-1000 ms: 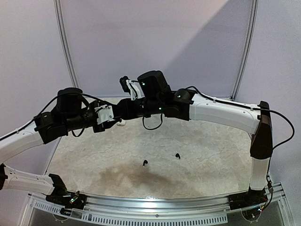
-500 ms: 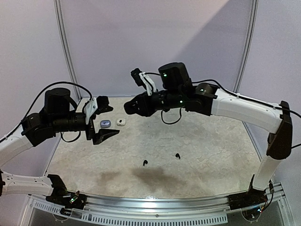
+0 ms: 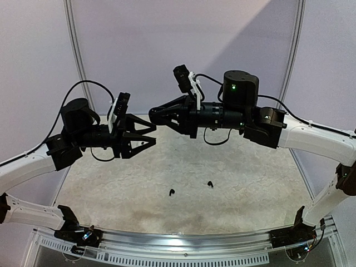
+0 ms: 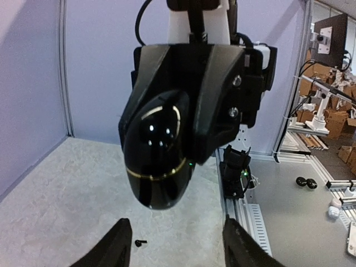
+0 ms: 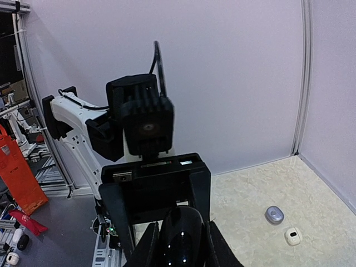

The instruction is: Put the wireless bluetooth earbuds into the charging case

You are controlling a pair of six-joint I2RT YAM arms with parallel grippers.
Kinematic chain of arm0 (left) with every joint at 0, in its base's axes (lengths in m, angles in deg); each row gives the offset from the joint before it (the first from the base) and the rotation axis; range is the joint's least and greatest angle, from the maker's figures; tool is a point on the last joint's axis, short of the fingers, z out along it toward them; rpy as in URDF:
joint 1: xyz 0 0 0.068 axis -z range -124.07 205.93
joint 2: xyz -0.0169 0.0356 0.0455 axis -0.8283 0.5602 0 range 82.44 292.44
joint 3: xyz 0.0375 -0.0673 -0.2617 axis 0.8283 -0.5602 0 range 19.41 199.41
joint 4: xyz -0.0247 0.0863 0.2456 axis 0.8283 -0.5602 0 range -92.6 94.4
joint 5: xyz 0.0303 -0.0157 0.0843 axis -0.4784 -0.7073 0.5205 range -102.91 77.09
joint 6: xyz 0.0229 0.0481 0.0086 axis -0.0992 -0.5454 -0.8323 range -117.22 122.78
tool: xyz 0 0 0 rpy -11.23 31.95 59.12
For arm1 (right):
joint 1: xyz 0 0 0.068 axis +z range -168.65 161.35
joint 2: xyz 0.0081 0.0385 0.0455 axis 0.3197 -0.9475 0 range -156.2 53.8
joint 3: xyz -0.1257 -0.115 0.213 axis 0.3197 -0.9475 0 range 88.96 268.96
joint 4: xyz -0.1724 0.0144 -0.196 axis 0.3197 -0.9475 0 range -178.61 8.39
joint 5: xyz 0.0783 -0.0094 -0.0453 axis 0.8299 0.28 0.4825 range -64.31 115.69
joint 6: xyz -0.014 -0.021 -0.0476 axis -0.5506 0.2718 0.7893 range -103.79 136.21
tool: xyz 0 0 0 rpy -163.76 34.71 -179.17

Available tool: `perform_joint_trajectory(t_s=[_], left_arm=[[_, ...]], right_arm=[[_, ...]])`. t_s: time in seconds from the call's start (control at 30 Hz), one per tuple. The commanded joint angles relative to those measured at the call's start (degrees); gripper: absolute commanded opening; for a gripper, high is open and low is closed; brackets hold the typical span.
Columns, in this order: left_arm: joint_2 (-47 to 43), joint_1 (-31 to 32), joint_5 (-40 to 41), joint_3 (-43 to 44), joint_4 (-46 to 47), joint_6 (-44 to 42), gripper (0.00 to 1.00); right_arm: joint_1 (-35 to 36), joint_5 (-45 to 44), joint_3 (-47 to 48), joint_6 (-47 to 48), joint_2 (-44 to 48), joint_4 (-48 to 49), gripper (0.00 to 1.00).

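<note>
My right gripper [image 3: 157,116] is shut on a glossy black pebble-shaped charging case [image 4: 158,161], lid closed, held high above the table. The case also shows between the right fingers [image 5: 149,245] in the right wrist view [image 5: 181,239]. My left gripper [image 3: 149,134] is open and empty, facing the case just below and left of it. Its fingers [image 4: 118,247] frame the bottom of the left wrist view. Two black earbuds [image 3: 171,193] [image 3: 210,184] lie on the table near the front, and one of them shows in the left wrist view [image 4: 140,242]. The other earbuds are out of view.
A silvery-grey case [image 5: 273,214] and a white case [image 5: 293,236] lie on the mat near the back wall corner, hidden by the left gripper in the top view. The metal rail [image 3: 183,242] runs along the near table edge.
Both arms have lifted from the back left of the table. The right gripper has pulled right and up with the black case. The left gripper has turned to face it, open.
</note>
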Motion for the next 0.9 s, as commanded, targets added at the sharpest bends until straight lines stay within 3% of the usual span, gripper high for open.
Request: perform_joint_trajectory(t_s=[0.0,0.1,0.77,0.87], left_arm=[[0.95,1.04,-1.87,0.08,9.79,5.58,0.49],[1.12,1.81,-1.37,0.55,10.38,6.13,0.41],[0.82,2.13,1.04,0.67,10.49,6.55,0.36],[0.74,2.1,1.43,0.51,10.48,6.24,0.29]], right_arm=[[0.65,1.89,-1.65,1.6,1.72,4.6,0.0],[0.73,1.76,-1.46,1.52,1.31,4.35,0.0],[0.86,2.09,-1.71,0.42,-0.56,3.98,0.0],[0.84,2.9,-1.96,-0.05,-0.91,4.22,0.0]])
